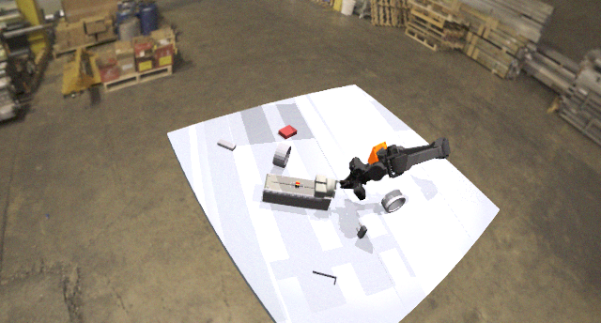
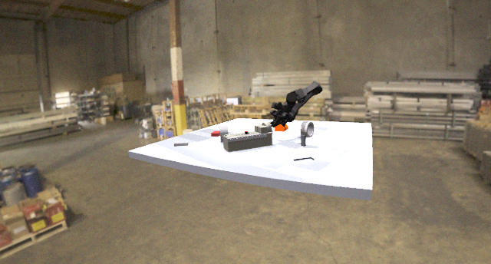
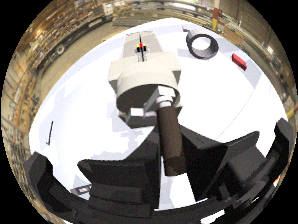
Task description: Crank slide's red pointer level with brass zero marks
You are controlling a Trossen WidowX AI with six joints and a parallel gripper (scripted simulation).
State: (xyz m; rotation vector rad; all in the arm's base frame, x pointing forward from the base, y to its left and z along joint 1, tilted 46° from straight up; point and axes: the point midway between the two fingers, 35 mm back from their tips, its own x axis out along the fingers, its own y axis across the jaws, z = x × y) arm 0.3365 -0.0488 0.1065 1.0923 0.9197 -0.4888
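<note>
Wrist view shows the black claw (image 3: 166,163) pinching the dark brown cylindrical crank handle (image 3: 172,139), whose long axis runs straight ahead toward the grey slide machine (image 3: 143,72) and its red pointer (image 3: 140,47).

Matt finishes almost throughout; two metallic rings.

Table top (image 1: 423,229): smooth matt white sheet with pale grey patches. Machine (image 1: 293,198): dull grey sides, cream matt top, looks painted. Crank handle (image 3: 172,141): dark brown, matt. Arm (image 1: 413,155) and gripper (image 1: 349,184): matt black plastic look; orange base (image 1: 377,153) flat-coloured. Rings (image 1: 393,201): brushed-metal sheen. Red block (image 1: 287,131): matt. Floor (image 1: 94,220): rough, stained concrete.
</note>
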